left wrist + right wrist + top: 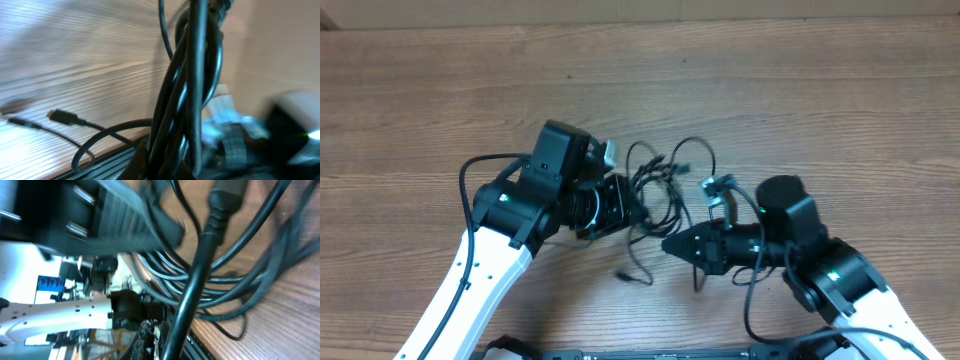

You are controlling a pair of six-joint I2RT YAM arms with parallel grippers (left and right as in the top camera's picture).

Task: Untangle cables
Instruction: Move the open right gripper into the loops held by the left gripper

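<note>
The cables (665,180) are thin black cords tangled in a loose bundle at the table's middle, between the two arms. One plug end (623,273) trails toward the front. My left gripper (632,210) is shut on the bundle's left side. In the left wrist view several strands (190,90) rise straight out of the jaws (170,165), and two loose plugs hang above the wood. My right gripper (670,246) points left under the bundle. In the right wrist view one cable (195,285) with a plug end (222,205) runs out of the jaws (170,340), which are shut on it.
The wooden table (770,90) stretches bare behind the bundle. The left arm's body (535,195) and the right arm's body (800,245) flank the cables closely. A dark rail (650,352) runs along the front edge.
</note>
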